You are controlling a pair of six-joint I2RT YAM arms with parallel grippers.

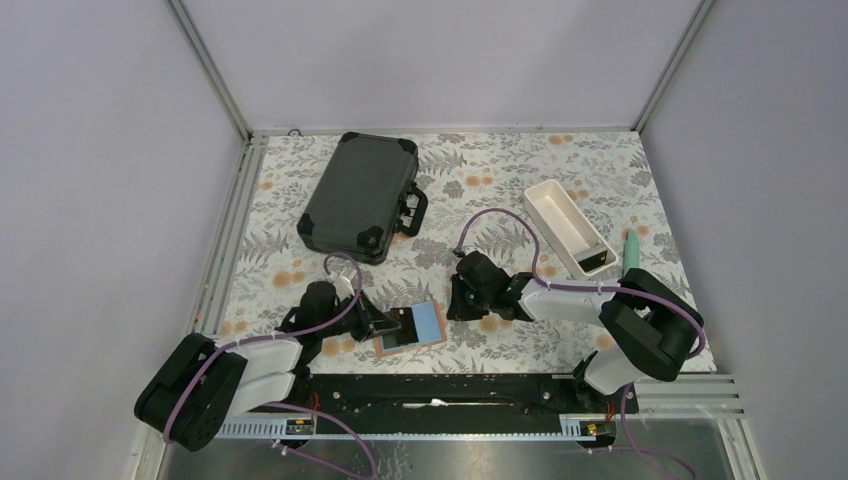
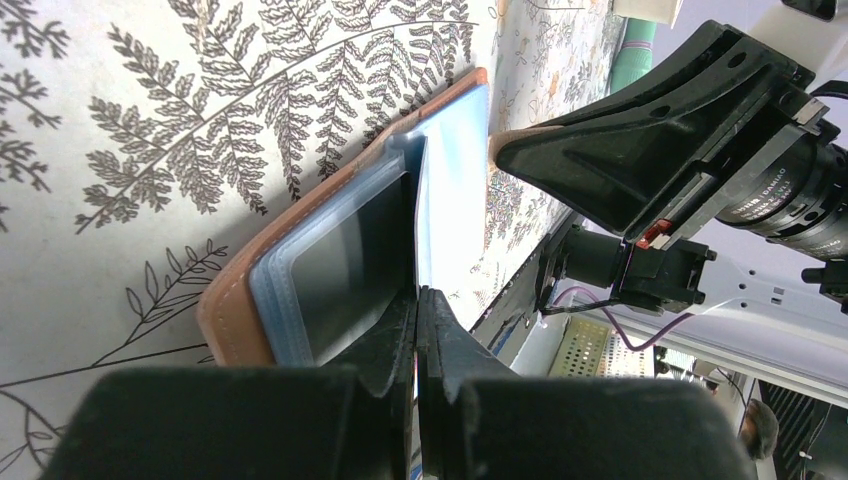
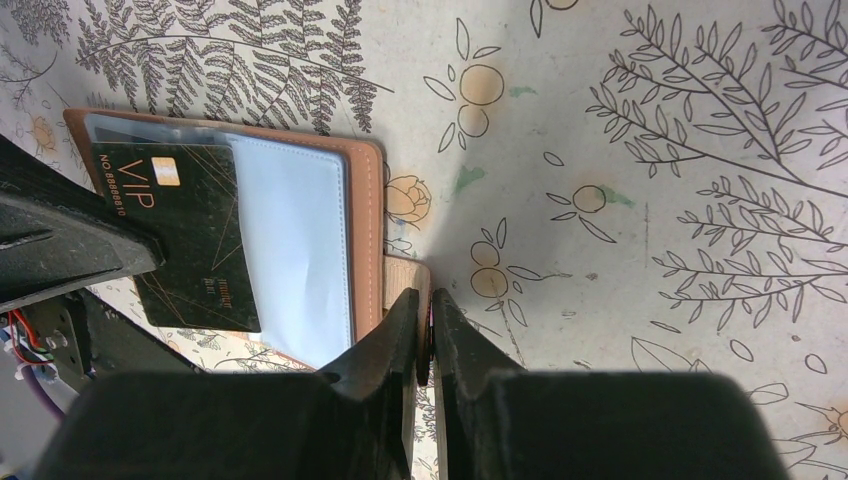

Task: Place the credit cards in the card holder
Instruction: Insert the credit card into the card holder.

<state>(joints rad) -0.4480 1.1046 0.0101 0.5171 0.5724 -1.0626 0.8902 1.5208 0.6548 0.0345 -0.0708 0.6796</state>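
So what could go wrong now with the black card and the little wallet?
1. The credit card lies over the open card holder's pocket, not clearly inside. If the left gripper lets go now, it may slide off.
2. The right gripper pinches only the strap, so pushing the card could drag or twist the holder.
3. Both grippers are close together and could bump.

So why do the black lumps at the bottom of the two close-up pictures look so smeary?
Left wrist view: the left gripper sits too near the lens, so it blurs, while the card holder is sharp. Right wrist view: same with the right gripper; lettering on the credit card reads clearly. Top view: evenly lit, soft shadows.
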